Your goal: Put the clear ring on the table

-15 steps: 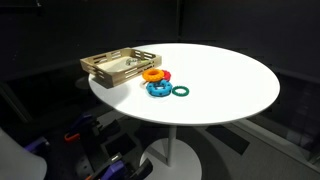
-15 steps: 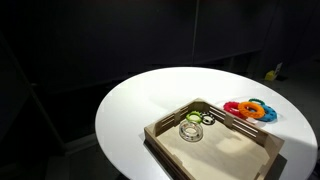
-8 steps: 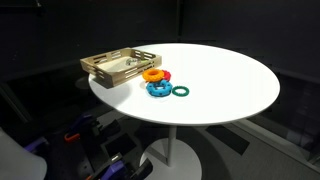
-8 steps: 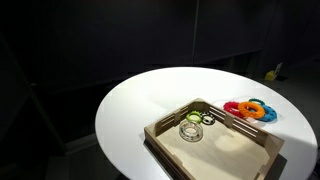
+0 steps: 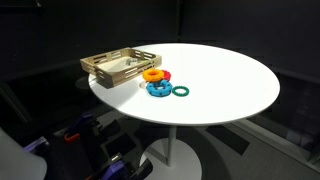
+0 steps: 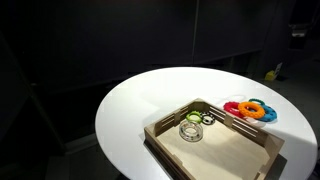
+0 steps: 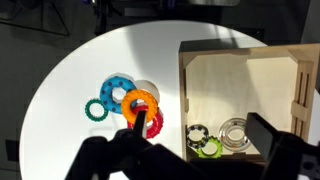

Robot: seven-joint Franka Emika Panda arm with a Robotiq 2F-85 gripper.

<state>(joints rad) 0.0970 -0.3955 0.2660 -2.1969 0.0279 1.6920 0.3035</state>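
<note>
The round white table (image 5: 230, 85) is seen in both exterior views, with a tan slatted tray (image 5: 100, 70) set at its edge. The gripper (image 7: 197, 150) is shown as a dark shape low in the wrist view, jaws spread wide, nothing held. An orange ring (image 7: 140, 100) is clustered with a blue ring (image 7: 116, 87) beside the tray. The clear ring (image 6: 192, 131) is found inside the tray, near a corner.

Seemingly a darkened lab or office room: a round white pedestal table (image 5: 230, 85) before black walls (image 6: 100, 40)
</note>
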